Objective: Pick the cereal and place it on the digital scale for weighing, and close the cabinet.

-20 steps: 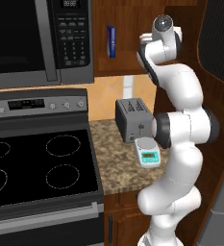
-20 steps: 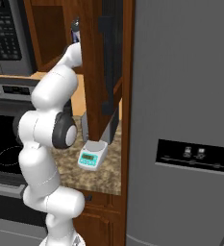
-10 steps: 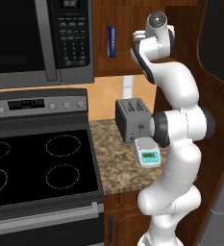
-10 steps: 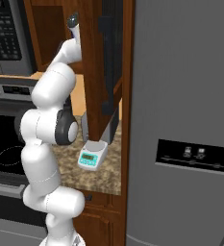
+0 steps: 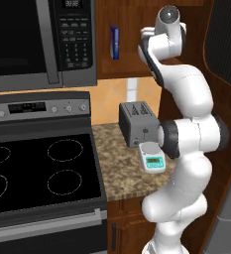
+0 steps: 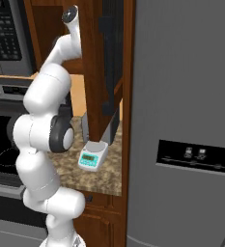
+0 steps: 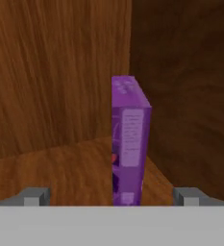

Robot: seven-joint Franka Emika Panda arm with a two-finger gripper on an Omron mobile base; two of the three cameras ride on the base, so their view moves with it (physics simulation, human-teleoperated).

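cereal (image 7: 128, 139) upright, ahead of open tool (image 7: 111, 196) fingertips

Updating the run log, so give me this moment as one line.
phase: reaching into cabinet | gripper: open, short of cereal, no grip | cereal: upright on shelf | digital scale: bare, beside toaster | door: open

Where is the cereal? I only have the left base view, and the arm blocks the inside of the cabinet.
Observer: The hand view shows the cereal standing upright on the cabinet shelf, near the back corner.
Operator: Is the tool on it?
Observer: No. The tool is open, with the box ahead of its fingertips and neither touching.
Operator: And the door?
Observer: In the right base view the cabinet door stands open, edge-on, above the digital scale.
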